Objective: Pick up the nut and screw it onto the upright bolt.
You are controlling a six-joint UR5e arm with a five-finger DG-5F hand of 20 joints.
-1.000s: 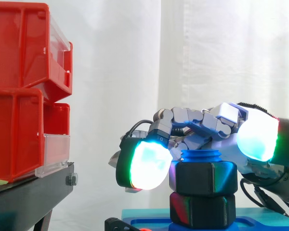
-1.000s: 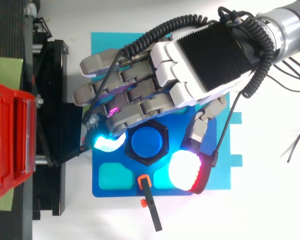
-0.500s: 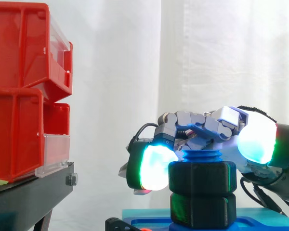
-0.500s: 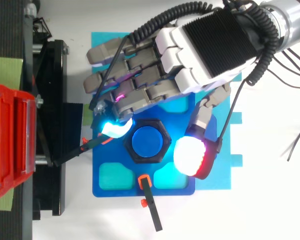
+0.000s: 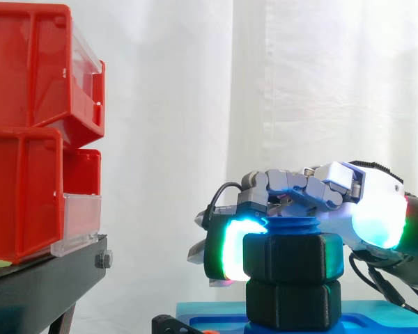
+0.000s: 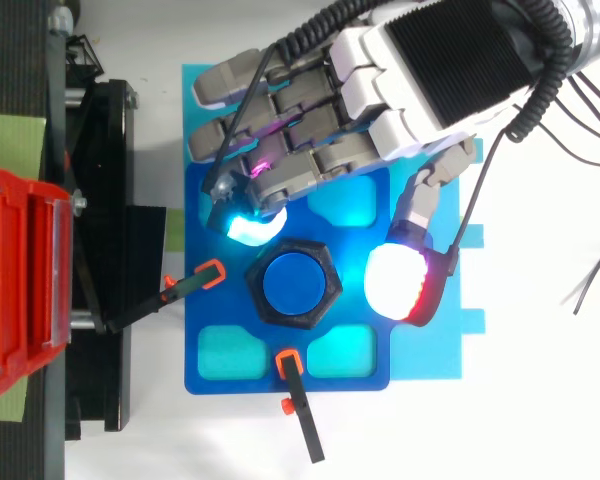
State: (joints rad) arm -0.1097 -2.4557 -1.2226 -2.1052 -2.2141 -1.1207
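A black hexagonal nut (image 6: 256, 290) (image 5: 292, 257) sits on the upright blue bolt (image 6: 293, 287), whose threaded top (image 5: 290, 226) pokes out above it. Under it lies a second black hexagonal piece (image 5: 292, 305) on the blue baseplate (image 6: 220, 310). My hand (image 6: 430, 70) (image 5: 348, 202) hovers over the plate's far side with its fingers loosely bent. A cyan-glowing fingertip (image 6: 248, 222) is just off the nut's corner. The white and red thumb pad (image 6: 398, 285) stands clear of the nut's other side. Nothing is held.
Red bins (image 5: 35, 125) (image 6: 20, 290) sit stacked on a black stand (image 5: 42, 285) at the left. Two orange-tipped black clamps (image 6: 298, 400) (image 6: 185, 287) hold the baseplate, which rests on a cyan mat (image 6: 460, 300).
My hand has shifted across the plate away from the nut. The fingertip left the nut's side for its corner, the thumb pad moved farther off, and the nut has turned slightly.
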